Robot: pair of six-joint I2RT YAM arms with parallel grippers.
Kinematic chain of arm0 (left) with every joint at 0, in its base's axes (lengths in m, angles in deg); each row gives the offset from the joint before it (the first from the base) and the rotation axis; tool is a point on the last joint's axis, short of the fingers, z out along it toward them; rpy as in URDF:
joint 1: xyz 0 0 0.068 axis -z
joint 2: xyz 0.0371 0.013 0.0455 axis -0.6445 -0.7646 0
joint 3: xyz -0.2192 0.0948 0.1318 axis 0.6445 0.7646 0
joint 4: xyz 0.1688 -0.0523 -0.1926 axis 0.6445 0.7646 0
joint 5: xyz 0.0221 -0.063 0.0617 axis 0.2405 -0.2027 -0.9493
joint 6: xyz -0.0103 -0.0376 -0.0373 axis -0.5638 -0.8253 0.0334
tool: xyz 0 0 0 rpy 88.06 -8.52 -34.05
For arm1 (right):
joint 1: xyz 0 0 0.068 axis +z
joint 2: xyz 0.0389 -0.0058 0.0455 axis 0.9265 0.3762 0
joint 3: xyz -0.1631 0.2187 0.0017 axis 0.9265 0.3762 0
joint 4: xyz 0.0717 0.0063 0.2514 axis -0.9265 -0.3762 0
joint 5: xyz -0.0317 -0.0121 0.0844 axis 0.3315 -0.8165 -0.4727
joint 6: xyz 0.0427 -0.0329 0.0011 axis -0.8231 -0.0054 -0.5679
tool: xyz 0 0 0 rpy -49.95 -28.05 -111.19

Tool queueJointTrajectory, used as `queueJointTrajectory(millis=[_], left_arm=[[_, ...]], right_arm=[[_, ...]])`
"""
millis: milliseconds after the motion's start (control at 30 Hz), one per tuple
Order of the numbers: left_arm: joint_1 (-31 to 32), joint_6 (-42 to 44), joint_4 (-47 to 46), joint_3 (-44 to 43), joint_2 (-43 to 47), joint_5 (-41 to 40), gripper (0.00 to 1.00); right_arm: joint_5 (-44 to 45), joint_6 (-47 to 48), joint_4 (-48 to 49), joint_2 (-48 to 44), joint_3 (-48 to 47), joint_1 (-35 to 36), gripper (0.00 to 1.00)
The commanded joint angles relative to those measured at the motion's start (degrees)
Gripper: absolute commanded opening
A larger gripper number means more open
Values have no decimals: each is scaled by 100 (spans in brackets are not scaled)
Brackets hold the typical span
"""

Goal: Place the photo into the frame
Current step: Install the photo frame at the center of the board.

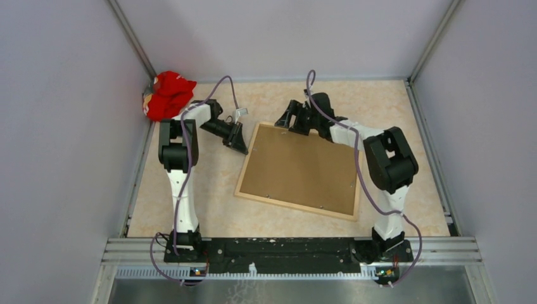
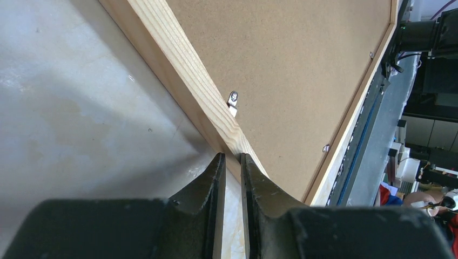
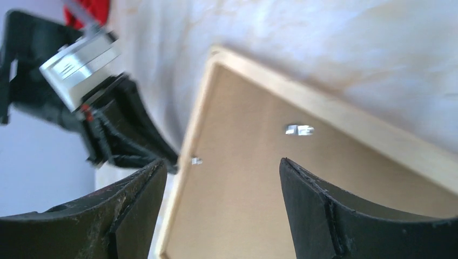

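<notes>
The light wood frame (image 1: 294, 208) lies back up in the middle of the table, with the brown backing board (image 1: 304, 168) filling it. The photo is hidden. My left gripper (image 1: 242, 147) sits at the frame's left rail (image 2: 178, 59) near the far corner. Its tips (image 2: 233, 156) meet the rail's outer side, nearly shut, with a thin slit and nothing in it. My right gripper (image 1: 285, 120) hovers over the board (image 3: 243, 205) by the far rail (image 3: 345, 116). It is open wide (image 3: 221, 162) and holds nothing.
Small metal clips (image 2: 233, 100) (image 3: 298, 130) hold the board along the rails. A red cloth (image 1: 168, 94) is bunched in the far left corner. Grey walls close in the table on three sides. The left arm's wrist (image 3: 108, 124) is close to the right gripper.
</notes>
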State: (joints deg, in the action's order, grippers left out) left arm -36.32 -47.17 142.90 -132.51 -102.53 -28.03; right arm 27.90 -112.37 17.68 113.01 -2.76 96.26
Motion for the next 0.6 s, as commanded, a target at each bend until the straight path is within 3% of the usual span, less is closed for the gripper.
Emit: queueJointTrajectory(millis=[0, 567], left_arm=[[23, 163, -10, -68, 43, -232, 22], [36, 194, -57, 21, 65, -288, 21]], right_arm=[[426, 564, -561, -89, -70, -209, 74], [184, 274, -319, 753, -587, -156, 65]])
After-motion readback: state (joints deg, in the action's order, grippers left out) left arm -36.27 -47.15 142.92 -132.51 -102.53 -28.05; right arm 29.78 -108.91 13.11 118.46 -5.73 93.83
